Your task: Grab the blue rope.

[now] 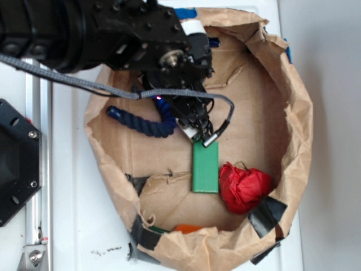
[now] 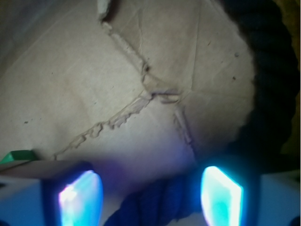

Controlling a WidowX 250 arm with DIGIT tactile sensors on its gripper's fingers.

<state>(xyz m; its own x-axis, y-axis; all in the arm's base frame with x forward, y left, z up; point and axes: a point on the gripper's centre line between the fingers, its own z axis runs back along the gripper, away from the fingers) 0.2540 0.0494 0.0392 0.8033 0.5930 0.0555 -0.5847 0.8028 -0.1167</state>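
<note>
The blue rope [image 1: 148,125] lies curled on the brown paper inside the bag, one glossy end at the left and the other end running under the arm. My gripper [image 1: 196,129] hangs low over the rope's right-hand part, just above the green block [image 1: 205,166]. In the wrist view the gripper [image 2: 150,190] is open. Its two glowing fingers [image 2: 81,197] stand wide apart, and the blue rope [image 2: 162,202] passes between them low in the frame, then curves up the right side. I see no pad pressing on the rope.
The crumpled paper bag's wall [image 1: 293,130] rings the work area. A red crumpled lump [image 1: 243,187] lies right of the green block. A thin grey braided cable [image 1: 84,82] crosses in front of the arm. Black tape [image 1: 268,214] patches the bag's near rim.
</note>
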